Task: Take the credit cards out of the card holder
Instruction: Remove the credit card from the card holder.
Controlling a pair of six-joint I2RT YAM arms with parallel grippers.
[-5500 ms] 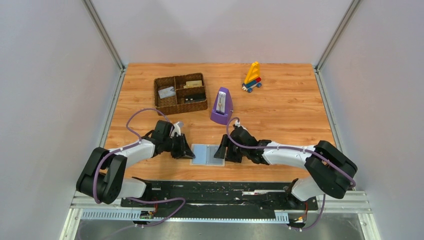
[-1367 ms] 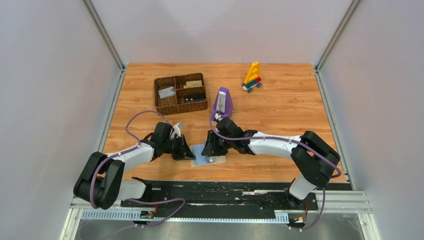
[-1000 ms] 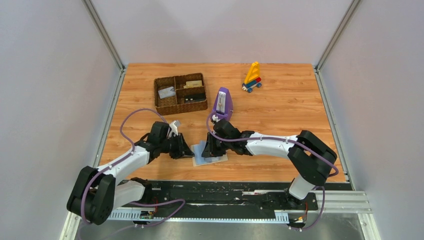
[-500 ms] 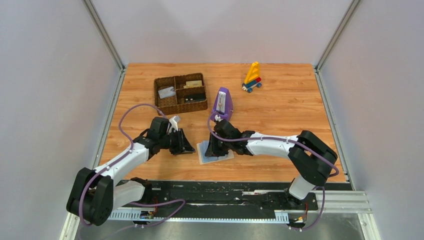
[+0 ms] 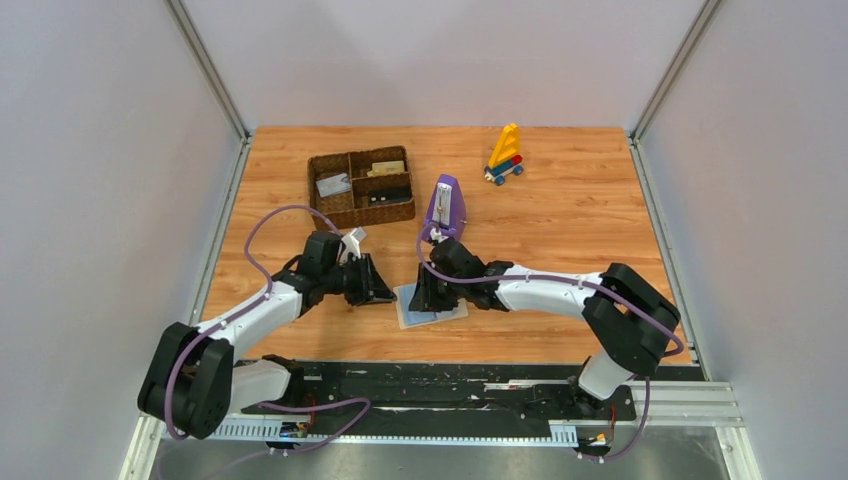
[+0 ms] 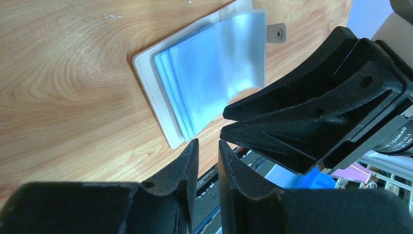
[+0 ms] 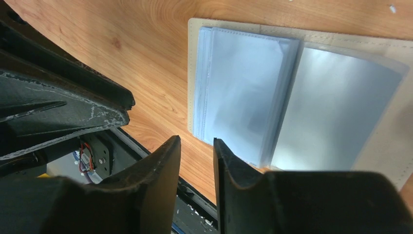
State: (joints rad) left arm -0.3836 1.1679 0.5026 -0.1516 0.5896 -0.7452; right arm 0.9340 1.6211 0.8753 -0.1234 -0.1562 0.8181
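The light-blue card holder (image 5: 443, 311) lies open on the wooden table near the front edge, its clear sleeves fanned out (image 6: 209, 68) (image 7: 243, 92). No card shows inside the sleeves. My left gripper (image 5: 381, 293) (image 6: 208, 144) hangs just left of the holder, jaws a narrow gap apart with nothing between them. Over the holder's left part my right gripper (image 5: 423, 298) (image 7: 197, 141) stands low, jaws slightly apart and empty. The credit cards lie in the woven tray: a grey one (image 5: 333, 185), a tan one (image 5: 387, 167) and a black one (image 5: 388, 196).
The brown woven tray (image 5: 325, 208) stands at the back left. A purple metronome (image 5: 443, 212) stands just behind my right wrist. A toy cart (image 5: 505, 153) is at the back. Black base rails (image 5: 440, 385) run along the near edge.
My left gripper has risen a little beside the holder. The holder has slid a little right and turned. The right jaws have narrowed.
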